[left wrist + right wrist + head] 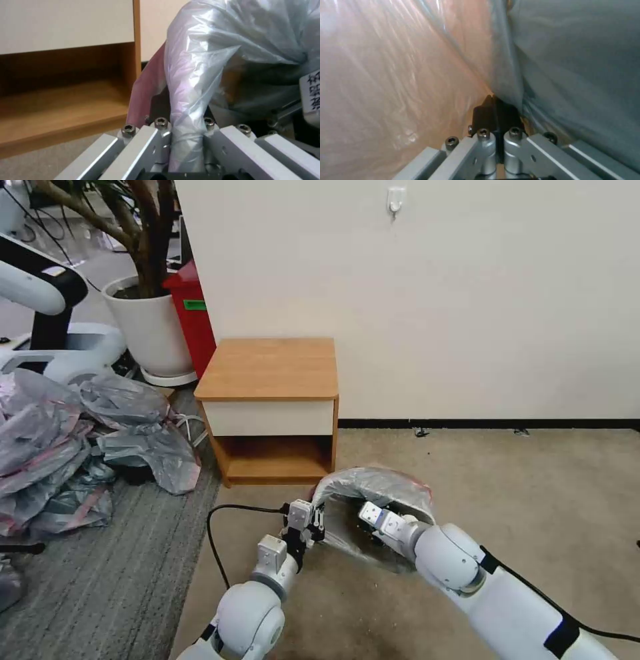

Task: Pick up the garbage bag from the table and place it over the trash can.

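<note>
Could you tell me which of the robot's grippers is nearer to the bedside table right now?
Left. The left gripper pinches the garbage bag just before the table's front right corner; the right gripper reaches inside the bag, farther right.

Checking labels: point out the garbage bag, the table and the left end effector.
garbage bag (373,483), head view, crinkled top.
table (270,367), head view, bare wooden top.
left end effector (315,525), head view, between fingertips.
</note>
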